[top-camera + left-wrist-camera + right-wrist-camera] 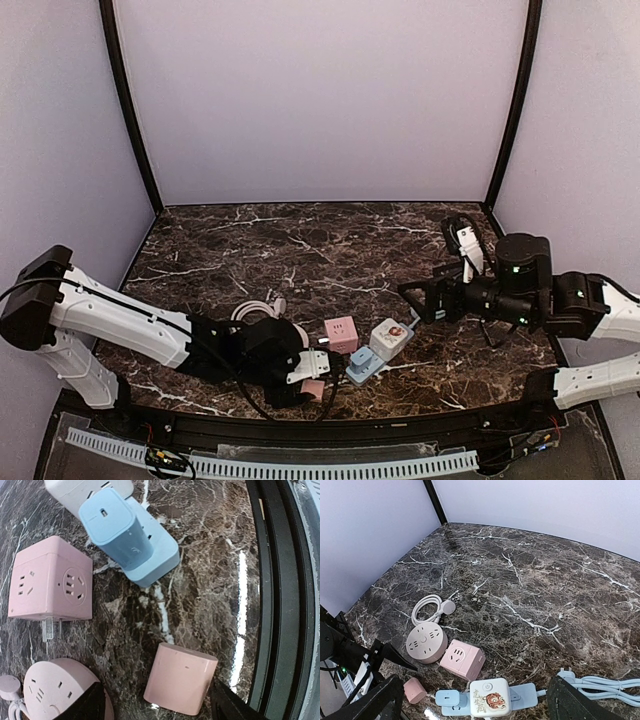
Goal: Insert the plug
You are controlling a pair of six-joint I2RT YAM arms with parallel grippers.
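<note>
The left gripper (157, 702) hangs with jaws spread either side of the small pink plug (180, 679), one finger just beside it, nothing pinched yet. The plug lies on the counter (200, 605) by the front edge, near the blue power strip (161, 564) and the pink cube socket (50, 580). The right gripper (418, 303) stands wide open, well apart. This looks like the grasp step: next the jaws should close squarely on the plug's sides, then lift it toward a free socket

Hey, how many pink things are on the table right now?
3. A round socket by the white cable, a cube socket beside it, and a small plug nearest the front edge. None seems hidden.
</note>
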